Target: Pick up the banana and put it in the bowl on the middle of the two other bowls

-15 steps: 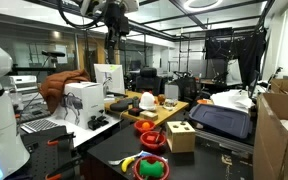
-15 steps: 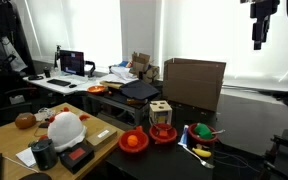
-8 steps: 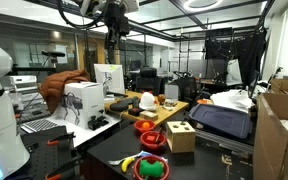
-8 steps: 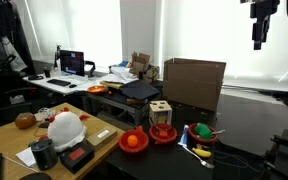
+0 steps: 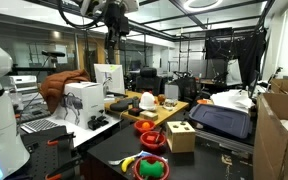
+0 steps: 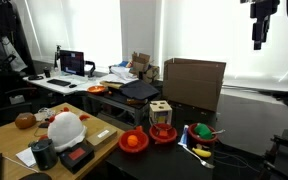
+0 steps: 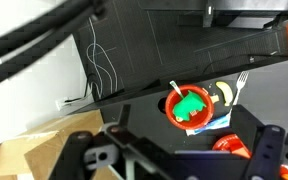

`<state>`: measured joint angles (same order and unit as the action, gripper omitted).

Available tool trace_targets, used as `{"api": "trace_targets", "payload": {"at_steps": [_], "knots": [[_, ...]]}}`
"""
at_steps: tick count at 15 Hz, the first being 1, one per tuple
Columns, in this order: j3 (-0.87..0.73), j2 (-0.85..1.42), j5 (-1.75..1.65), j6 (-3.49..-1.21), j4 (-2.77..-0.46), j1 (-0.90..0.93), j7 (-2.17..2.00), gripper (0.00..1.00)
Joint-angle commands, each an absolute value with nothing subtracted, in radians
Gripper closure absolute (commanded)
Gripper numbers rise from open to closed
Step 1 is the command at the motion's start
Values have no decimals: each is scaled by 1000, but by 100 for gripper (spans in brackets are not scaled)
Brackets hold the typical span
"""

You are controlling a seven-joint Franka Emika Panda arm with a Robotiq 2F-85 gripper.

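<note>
The small yellow banana (image 7: 224,92) lies on the black table beside the red bowl (image 7: 189,105) with the green thing in it, next to a white fork; it also shows in an exterior view (image 5: 128,161). The plain red bowl (image 5: 154,140) (image 6: 163,133) sits between the bowl with the green thing in it and the orange-red bowl (image 5: 144,127) (image 6: 134,141). In the wrist view only part of the red bowl (image 7: 229,145) shows. My gripper (image 5: 112,45) (image 6: 258,38) hangs high above the table, far from the bowls. Its fingers (image 7: 184,165) are wide apart, open and empty.
A tan wooden box (image 5: 180,135) (image 6: 161,112) stands next to the red bowl. A large cardboard box (image 6: 193,83) is behind the bowls. A wooden desk (image 6: 9,135) holds a white and orange plush toy (image 6: 65,128). A plastic bin lid (image 5: 222,120) lies beyond the black table.
</note>
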<state>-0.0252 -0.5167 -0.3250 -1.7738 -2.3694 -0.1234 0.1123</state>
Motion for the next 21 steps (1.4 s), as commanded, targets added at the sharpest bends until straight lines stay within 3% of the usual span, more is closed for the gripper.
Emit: {"api": "trace_targets", "payload": {"at_steps": [1, 21], "knots": [[-42, -516, -332, -1769, -2367, -103, 105, 0], [-39, -481, -334, -1783, -2349, -100, 94, 0]]}}
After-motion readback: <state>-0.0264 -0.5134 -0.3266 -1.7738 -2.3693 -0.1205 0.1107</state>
